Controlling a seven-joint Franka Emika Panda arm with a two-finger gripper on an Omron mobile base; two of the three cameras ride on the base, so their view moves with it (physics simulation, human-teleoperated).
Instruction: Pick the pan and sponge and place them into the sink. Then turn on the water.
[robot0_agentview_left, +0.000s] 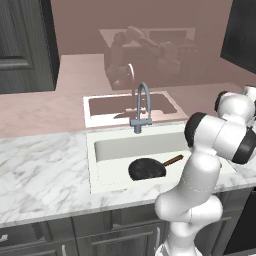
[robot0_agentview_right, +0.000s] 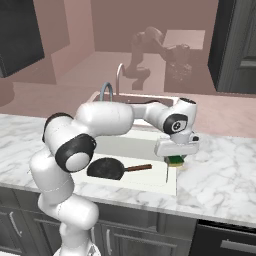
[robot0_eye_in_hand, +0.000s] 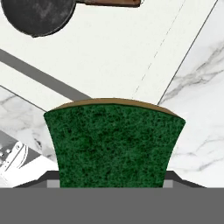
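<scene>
The black pan (robot0_agentview_left: 146, 168) lies flat in the white sink (robot0_agentview_left: 92, 167), its brown handle pointing right. From the other side the pan (robot0_agentview_right: 106, 168) sits left of my hand, inside the sink (robot0_agentview_right: 131, 147). My gripper (robot0_agentview_right: 176, 156) hangs over the sink's right rim, shut on the sponge (robot0_agentview_right: 176, 161), whose yellow and green show just below the hand. In the hand view the sponge's green face (robot0_eye_in_hand: 114, 142) sits between my gripper's (robot0_eye_in_hand: 113, 180) fingers. The pan (robot0_eye_in_hand: 38, 15) lies beyond it on the sink floor (robot0_eye_in_hand: 109, 57). No water runs.
A grey gooseneck faucet (robot0_agentview_left: 141, 107) stands behind the basin, partly hidden by my arm from the right (robot0_agentview_right: 106, 90). Marble counter (robot0_agentview_left: 40, 175) runs on both sides of the sink (robot0_agentview_right: 220, 175). The glossy wall behind mirrors the scene. Dark cabinets stand at both upper corners.
</scene>
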